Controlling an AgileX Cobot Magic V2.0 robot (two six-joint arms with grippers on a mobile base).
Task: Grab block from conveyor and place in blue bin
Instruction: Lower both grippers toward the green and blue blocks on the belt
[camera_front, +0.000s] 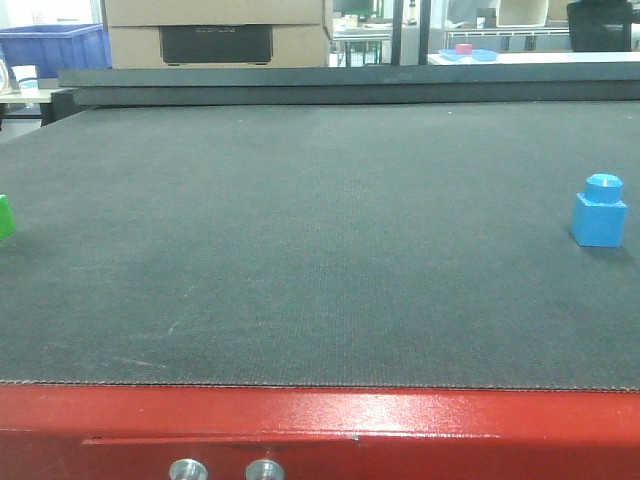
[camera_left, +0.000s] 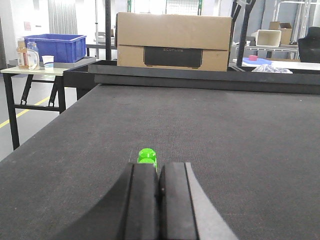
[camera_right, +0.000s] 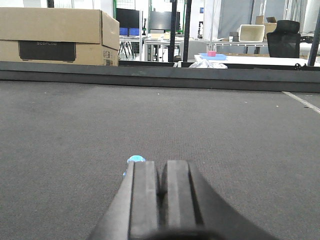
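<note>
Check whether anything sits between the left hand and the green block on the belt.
Nothing visible does. In the left wrist view the green block stands on bare belt just beyond the left hand, whose fingers are shut together. Its base is hidden behind the fingertips, so contact cannot be judged.

three low views (close) across conveyor (camera_front: 320, 250)

Cardboard box (camera_left: 173, 32), beyond the far edge of the conveyor (camera_left: 200, 130), left of its middle: dark panel (camera_left: 173, 56) on the front face, faint tone-on-tone lettering, read as "ECOFLOW". Small printed sticker (camera_right: 106, 52) on the box's right side: too small to read. Red sign (camera_left: 26, 25) on the wall past the left edge: illegible. Label on bottle (camera_left: 22, 56) off the far left corner: blurred.
</note>
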